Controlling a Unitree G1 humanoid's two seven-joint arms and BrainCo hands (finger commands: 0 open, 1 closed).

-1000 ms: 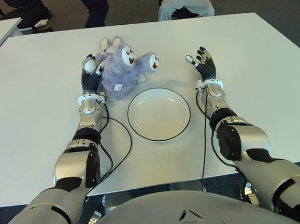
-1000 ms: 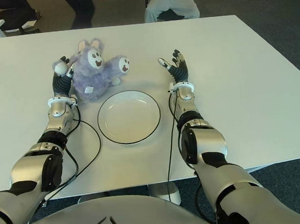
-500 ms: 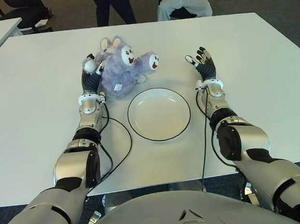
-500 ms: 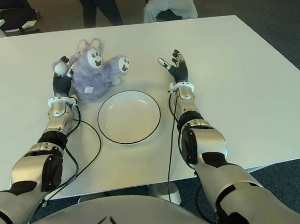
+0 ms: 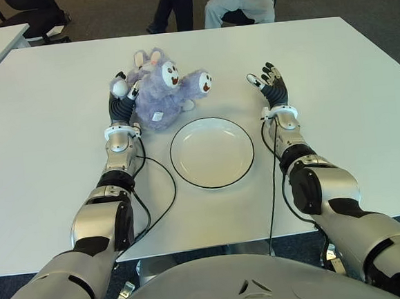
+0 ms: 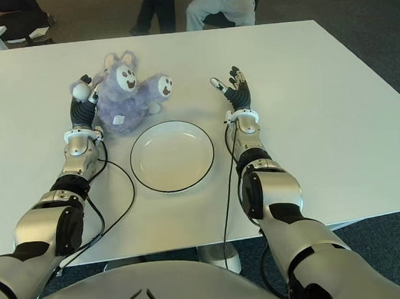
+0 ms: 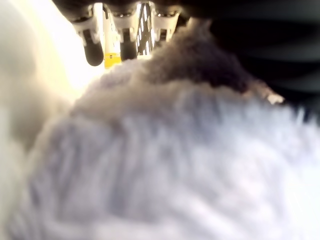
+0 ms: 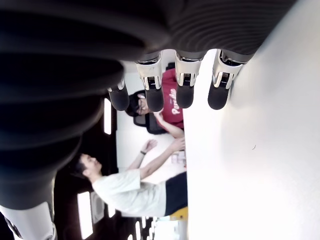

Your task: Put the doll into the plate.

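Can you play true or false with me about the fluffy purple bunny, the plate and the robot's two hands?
1. The doll is lying in the plate. False: it sits on the table just beyond the plate, which holds nothing.
2. The left hand is right against the doll's side. True.
3. The right hand is holding the doll. False: it is open, holds nothing, and shows on the plate's other side.
4. The plate is white with a dark rim. True.
5. The doll is green. False: it is purple.
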